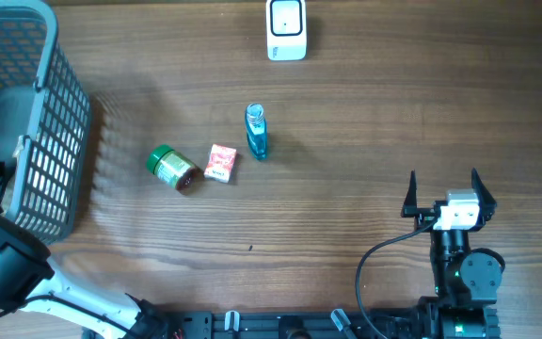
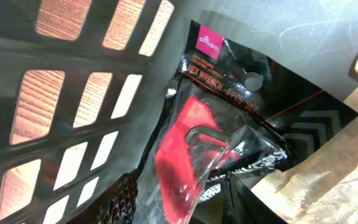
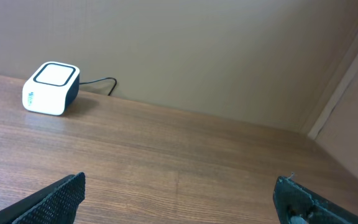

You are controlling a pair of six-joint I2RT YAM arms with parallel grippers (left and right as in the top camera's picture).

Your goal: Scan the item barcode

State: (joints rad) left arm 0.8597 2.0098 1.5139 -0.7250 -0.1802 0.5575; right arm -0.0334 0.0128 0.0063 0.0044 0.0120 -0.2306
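Left wrist view looks into the grey basket (image 2: 73,93), which stands at the far left corner of the desk (image 1: 346,122). Inside it the hex wrench set (image 2: 222,93) lies slanted against the basket wall. It is a black card with a hang hole, and a red holder and metal keys sit under clear film.

The left pincer (image 2: 182,202) is right at the pack's lower end, its dark fingers (image 2: 126,196) showing at the bottom of the frame on either side of the red holder. The jaws stand part open. The close, dim view does not let me tell whether they have bitten yet.

I judge the pack to be light, with a stiff card, slick crinkly film and a hard lump at the holder. Gripping across that lump should hold best, since the film alone may slip. No barcode shows on this face, so it is possibly on the back.

The right pincer (image 1: 444,184) is spread wide and empty near the desk's near right corner, well apart from the white scanner (image 1: 286,28) at the far edge.
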